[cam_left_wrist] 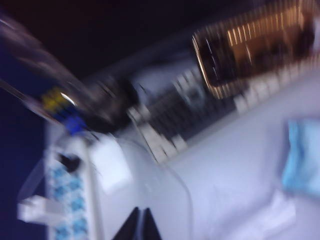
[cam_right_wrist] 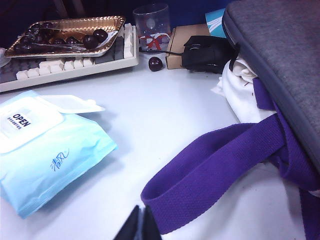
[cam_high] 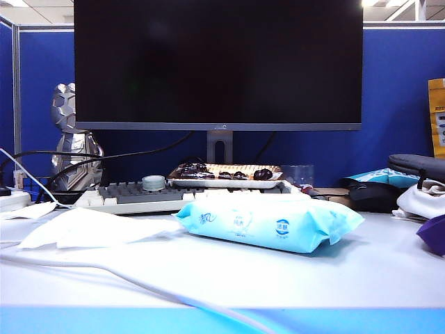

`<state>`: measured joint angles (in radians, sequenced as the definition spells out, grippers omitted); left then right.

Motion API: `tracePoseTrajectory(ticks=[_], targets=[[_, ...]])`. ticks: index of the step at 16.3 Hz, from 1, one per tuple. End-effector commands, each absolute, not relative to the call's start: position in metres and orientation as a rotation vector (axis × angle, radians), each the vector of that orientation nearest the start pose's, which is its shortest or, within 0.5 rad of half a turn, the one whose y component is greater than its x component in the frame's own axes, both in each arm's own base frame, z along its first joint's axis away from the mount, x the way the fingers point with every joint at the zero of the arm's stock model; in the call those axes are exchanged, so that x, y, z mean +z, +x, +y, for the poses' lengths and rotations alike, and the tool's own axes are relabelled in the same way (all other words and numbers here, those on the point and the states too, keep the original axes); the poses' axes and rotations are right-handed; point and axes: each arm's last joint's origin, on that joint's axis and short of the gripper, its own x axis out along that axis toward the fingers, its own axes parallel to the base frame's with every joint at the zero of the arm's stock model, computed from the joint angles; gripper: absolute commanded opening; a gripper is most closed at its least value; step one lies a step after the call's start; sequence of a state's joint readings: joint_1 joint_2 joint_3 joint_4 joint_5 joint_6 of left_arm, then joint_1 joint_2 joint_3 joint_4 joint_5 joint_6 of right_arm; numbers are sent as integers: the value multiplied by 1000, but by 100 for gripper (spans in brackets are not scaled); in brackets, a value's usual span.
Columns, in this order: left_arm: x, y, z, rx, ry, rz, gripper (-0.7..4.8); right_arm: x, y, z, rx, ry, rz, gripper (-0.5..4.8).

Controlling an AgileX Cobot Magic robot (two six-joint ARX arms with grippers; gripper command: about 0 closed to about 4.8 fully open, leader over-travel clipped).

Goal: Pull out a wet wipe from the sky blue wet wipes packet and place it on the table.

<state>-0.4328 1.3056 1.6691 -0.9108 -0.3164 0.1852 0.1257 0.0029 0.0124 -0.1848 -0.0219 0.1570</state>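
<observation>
The sky blue wet wipes packet (cam_high: pixel 271 223) lies flat mid-table, its whitish top flap (cam_right_wrist: pixel 25 125) marked OPEN. A white wet wipe (cam_high: pixel 83 228) lies limp and wrinkled on the table (cam_high: pixel 327 278), just left of the packet. Neither arm shows in the exterior view. My left gripper (cam_left_wrist: pixel 140 214) is shut with nothing between its fingers, above the table left of the packet (cam_left_wrist: pixel 302 160); that view is badly blurred. My right gripper (cam_right_wrist: pixel 140 211) is also shut and empty, hovering over the table right of the packet (cam_right_wrist: pixel 45 155).
Behind the packet are a keyboard (cam_high: pixel 139 195), a foil tray of dark fruit (cam_high: pixel 222 174) and a monitor (cam_high: pixel 219 62). A white power strip (cam_left_wrist: pixel 70 195) and cables (cam_high: pixel 104 268) lie at the left. A grey bag (cam_right_wrist: pixel 280 55) with a purple strap (cam_right_wrist: pixel 220 170), a mouse (cam_right_wrist: pixel 207 52) and a cup (cam_right_wrist: pixel 151 25) crowd the right.
</observation>
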Motion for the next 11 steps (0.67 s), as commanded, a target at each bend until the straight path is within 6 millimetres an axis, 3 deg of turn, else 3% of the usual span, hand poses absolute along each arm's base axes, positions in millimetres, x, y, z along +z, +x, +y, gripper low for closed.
tracePoseTrajectory(ticks=[1, 4, 5, 8, 11], targets=[[483, 186, -76, -127, 306, 352, 14, 151, 95, 13, 133, 148, 182, -4], [510, 129, -47, -41, 244, 181, -5, 151, 95, 13, 133, 148, 181, -4], [518, 101, -34, -34, 213, 112, -5, 151, 95, 13, 133, 148, 182, -4], [526, 34, -3, -22, 129, -48, -5, 151, 95, 13, 133, 148, 182, -4], [523, 20, 4, -21, 108, -67, -5, 151, 95, 13, 133, 148, 182, -4]])
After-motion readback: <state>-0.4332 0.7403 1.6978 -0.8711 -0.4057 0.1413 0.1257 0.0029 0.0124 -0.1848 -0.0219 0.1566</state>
